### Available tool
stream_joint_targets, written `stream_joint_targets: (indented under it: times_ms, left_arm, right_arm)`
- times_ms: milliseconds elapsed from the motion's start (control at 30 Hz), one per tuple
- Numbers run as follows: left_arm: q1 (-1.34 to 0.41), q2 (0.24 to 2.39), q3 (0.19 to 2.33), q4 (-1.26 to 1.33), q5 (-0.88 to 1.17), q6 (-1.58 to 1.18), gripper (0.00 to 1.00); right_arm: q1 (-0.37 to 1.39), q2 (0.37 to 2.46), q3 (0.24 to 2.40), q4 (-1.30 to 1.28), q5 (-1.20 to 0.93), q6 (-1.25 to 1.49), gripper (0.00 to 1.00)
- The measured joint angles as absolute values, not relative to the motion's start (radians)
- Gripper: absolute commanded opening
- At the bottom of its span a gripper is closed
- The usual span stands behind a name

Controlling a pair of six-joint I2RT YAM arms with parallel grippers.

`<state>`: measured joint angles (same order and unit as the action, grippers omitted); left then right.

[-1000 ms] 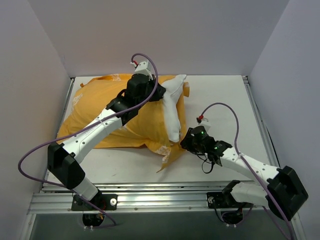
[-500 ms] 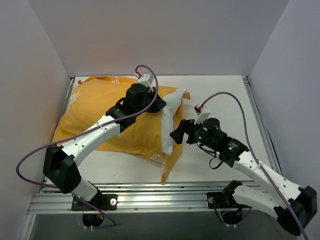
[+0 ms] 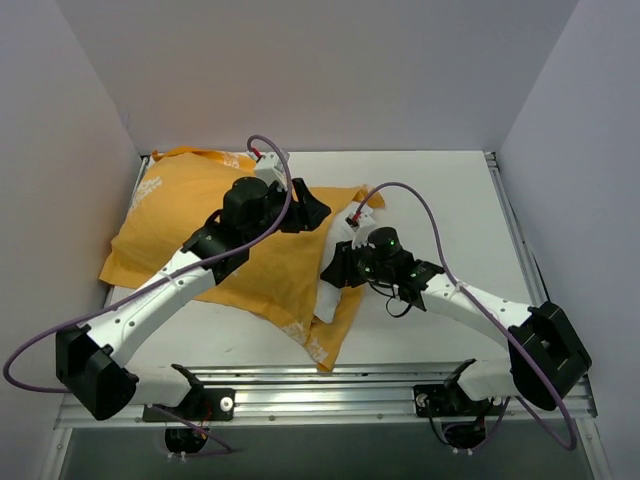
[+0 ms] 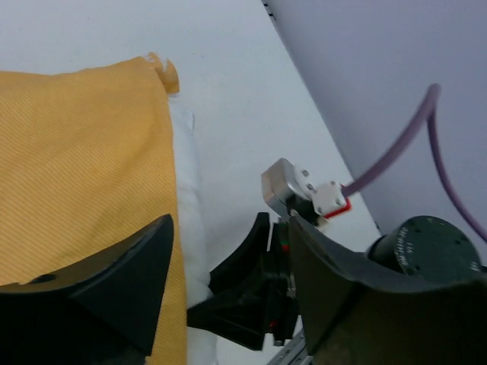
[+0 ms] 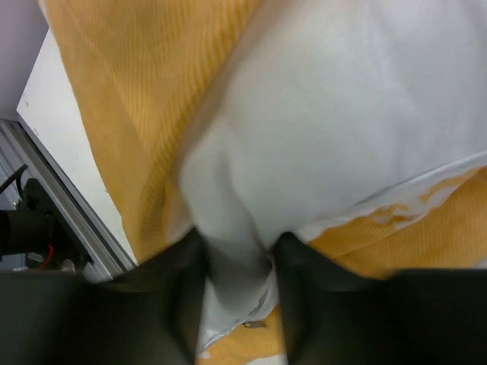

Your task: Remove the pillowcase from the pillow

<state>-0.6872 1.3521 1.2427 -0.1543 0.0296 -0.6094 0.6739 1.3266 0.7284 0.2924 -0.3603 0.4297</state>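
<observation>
I'm looking down on the white table (image 3: 440,190), its top showing across the right half and along the back wall. The orange pillowcase (image 3: 165,215) lies on the left side, rumpled. One corner of it trails toward the metal rail (image 3: 330,385) at the near edge. The white pillow (image 3: 327,300) sticks out of the pillowcase's right end. I can't tell whether its tip touches the table or the fabric.

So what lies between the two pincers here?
In the top external view, the exposed white edge of the pillow, poking from the pillowcase, lies between the left pincer and the right pincer.
</observation>
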Motion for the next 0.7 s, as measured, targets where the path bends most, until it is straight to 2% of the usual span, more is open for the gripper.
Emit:
stream_joint_targets:
  times_ms: [67,133,167,200,267,333,433,467,500,700]
  left_arm:
    - [-0.688,1.296,1.218,-0.159,0.032,-0.612,0.81]
    - [-0.688,1.222,1.191,-0.192,0.031,-0.606,0.85]
    - [-0.689,1.183,1.179,-0.217,0.027,-0.603,0.85]
    - [-0.691,1.14,1.168,-0.245,0.019,-0.599,0.86]
    - [-0.695,1.051,1.137,-0.29,-0.002,-0.594,0.86]
    - [-0.701,0.955,1.084,-0.329,-0.027,-0.596,0.86]
    - [-0.708,0.863,0.967,-0.373,-0.041,-0.617,0.87]
    - [-0.709,0.846,0.921,-0.386,-0.041,-0.627,0.87]
    - [-0.712,0.838,0.875,-0.394,-0.039,-0.641,0.87]
    - [-0.776,0.892,0.633,-0.384,0.003,-0.721,0.88]
  right_arm:
    - [0.674,1.329,0.73,0.311,-0.373,0.426,0.1]
    - [0.675,1.335,0.736,0.324,-0.385,0.421,0.09]
    - [0.675,1.34,0.741,0.327,-0.389,0.42,0.12]
    - [0.675,1.345,0.744,0.329,-0.39,0.418,0.23]
    - [0.675,1.353,0.748,0.329,-0.39,0.418,0.33]
    - [0.675,1.356,0.748,0.326,-0.381,0.416,0.35]
    - [0.673,1.356,0.743,0.329,-0.36,0.416,0.22]
    - [0.673,1.356,0.735,0.333,-0.355,0.418,0.07]
    - [0.673,1.356,0.727,0.337,-0.355,0.416,0.01]
    - [0.673,1.356,0.699,0.37,-0.356,0.445,0.0]
